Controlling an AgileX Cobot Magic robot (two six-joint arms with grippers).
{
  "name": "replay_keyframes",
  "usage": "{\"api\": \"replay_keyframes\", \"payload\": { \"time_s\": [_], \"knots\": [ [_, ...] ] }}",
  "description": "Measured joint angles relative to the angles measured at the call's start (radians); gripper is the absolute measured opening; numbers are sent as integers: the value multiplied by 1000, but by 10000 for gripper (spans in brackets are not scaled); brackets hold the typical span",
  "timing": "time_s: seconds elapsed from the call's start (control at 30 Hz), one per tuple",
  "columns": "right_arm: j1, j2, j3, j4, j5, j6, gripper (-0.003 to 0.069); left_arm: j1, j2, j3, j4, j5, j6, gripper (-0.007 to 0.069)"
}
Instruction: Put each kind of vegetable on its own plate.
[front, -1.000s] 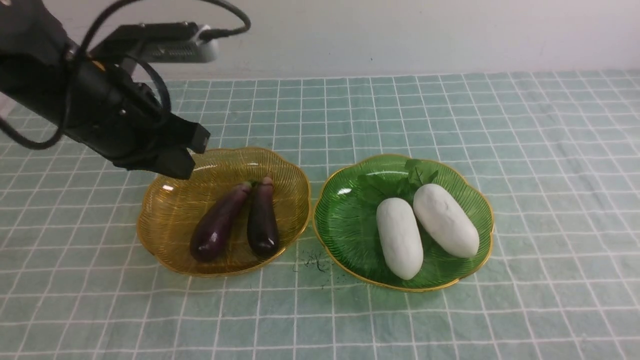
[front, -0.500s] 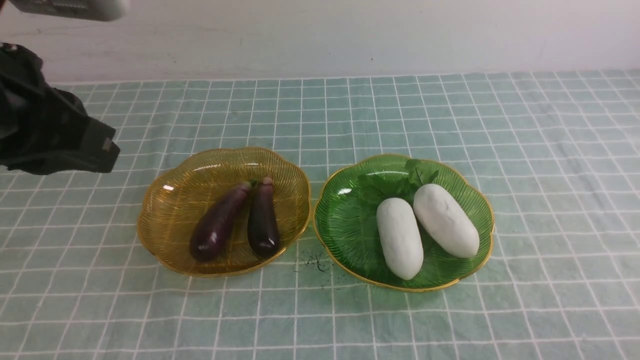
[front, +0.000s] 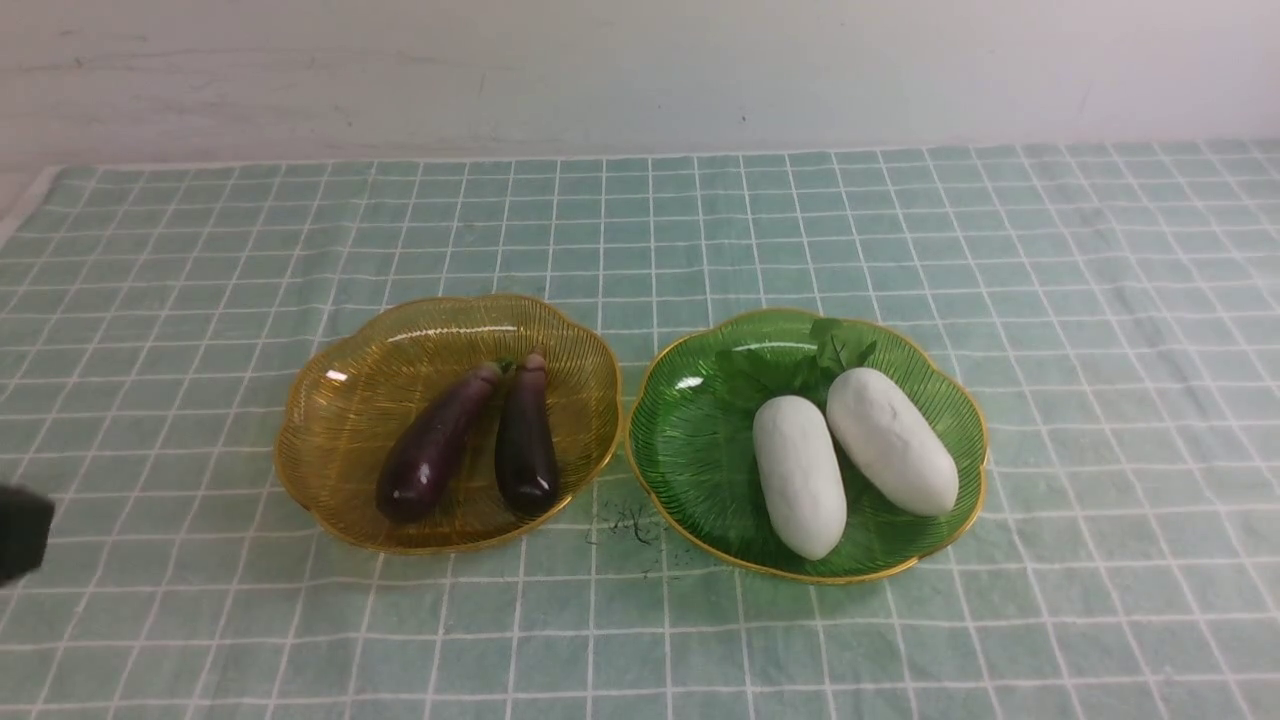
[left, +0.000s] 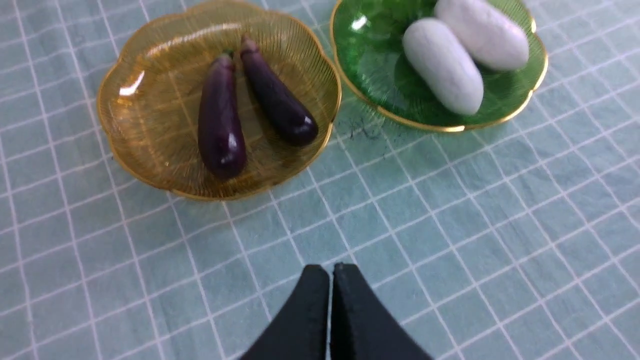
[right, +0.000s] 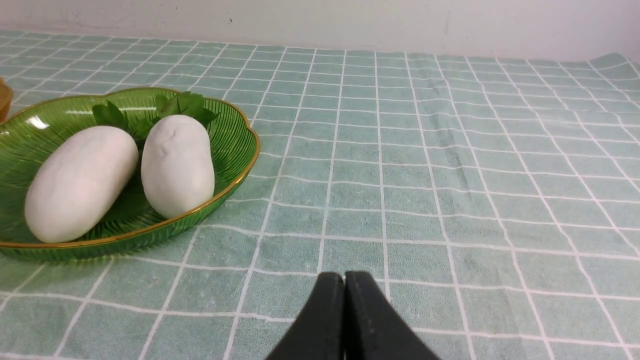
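Two dark purple eggplants (front: 437, 445) (front: 526, 440) lie side by side in the amber-yellow plate (front: 340, 420). Two white radishes (front: 798, 476) (front: 890, 440) with green leaves lie in the green gold-rimmed plate (front: 690, 440). In the left wrist view both plates (left: 145, 115) (left: 370, 75) show ahead of my left gripper (left: 330, 267), which is shut and empty over bare cloth. Only a dark corner of the left arm (front: 20, 532) shows at the front view's left edge. My right gripper (right: 344, 276) is shut and empty over the cloth, right of the green plate (right: 235, 150); it is out of the front view.
A green checked cloth (front: 1100, 350) covers the table up to a white wall (front: 640, 70). A small dark scribble mark (front: 628, 524) lies on the cloth between the plates.
My left arm has drawn back from above the amber plate, leftward and toward the near edge, almost out of the front view. The vegetables and plates have not moved.
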Motion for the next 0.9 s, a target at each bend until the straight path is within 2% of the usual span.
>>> {"api": "replay_keyframes", "payload": {
  "time_s": [0.2, 0.37, 0.9],
  "knots": [
    [0, 0, 0, 0, 0, 0, -15, 0, -249, 231, -26, -326, -1, -8],
    [0, 0, 0, 0, 0, 0, -15, 0, -403, 351, -65, -517, -1, -8],
    [0, 0, 0, 0, 1, 0, -15, 0, -452, 475, -71, -507, -1, -8]
  ]
}}
